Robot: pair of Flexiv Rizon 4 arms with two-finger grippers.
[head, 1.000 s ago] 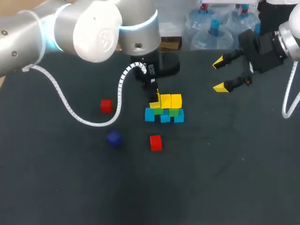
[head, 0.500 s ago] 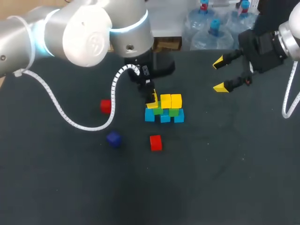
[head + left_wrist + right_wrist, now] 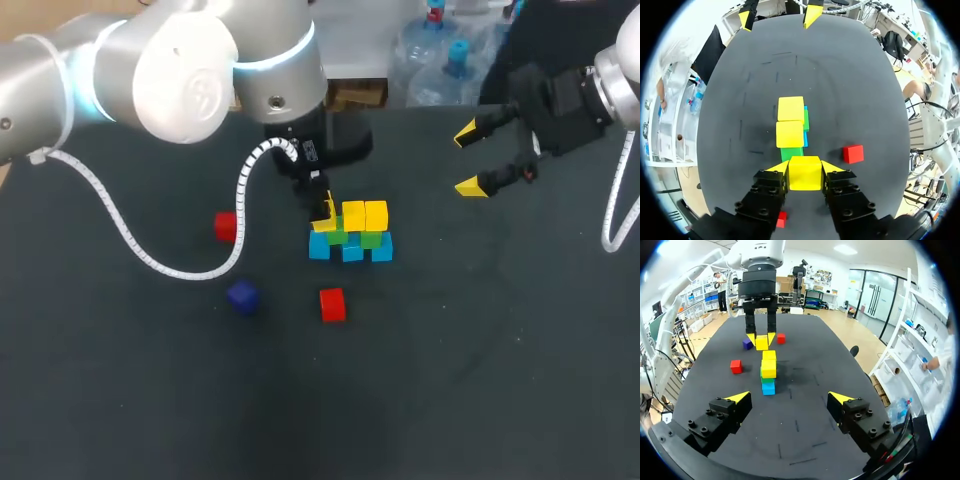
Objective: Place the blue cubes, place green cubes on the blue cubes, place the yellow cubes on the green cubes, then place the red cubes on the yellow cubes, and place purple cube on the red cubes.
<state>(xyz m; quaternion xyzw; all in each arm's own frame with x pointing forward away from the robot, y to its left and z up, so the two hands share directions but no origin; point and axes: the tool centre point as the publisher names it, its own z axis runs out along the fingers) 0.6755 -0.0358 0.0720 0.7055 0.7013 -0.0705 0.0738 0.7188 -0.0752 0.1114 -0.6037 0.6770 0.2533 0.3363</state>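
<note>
In the head view a row of blue cubes (image 3: 352, 251) carries green cubes (image 3: 371, 239), and two yellow cubes (image 3: 364, 215) sit on the greens. My left gripper (image 3: 325, 210) is shut on a third yellow cube (image 3: 805, 172), just above the stack's left-end green cube (image 3: 791, 152); I cannot tell if they touch. Two red cubes (image 3: 227, 226) (image 3: 332, 304) and a purple cube (image 3: 242, 296) lie loose on the table to the left and in front. My right gripper (image 3: 470, 158) hangs open and empty to the stack's far right; its own view shows the gripper (image 3: 789, 398) facing the stack (image 3: 768, 372).
The dark table top (image 3: 480, 340) is bare to the right of the stack. My left arm's white cable (image 3: 150, 250) loops low over the table beside the left red cube.
A second ago my left gripper and its yellow cube stood slightly further right; they shifted a little left over the stack's end. The right arm has kept still.
</note>
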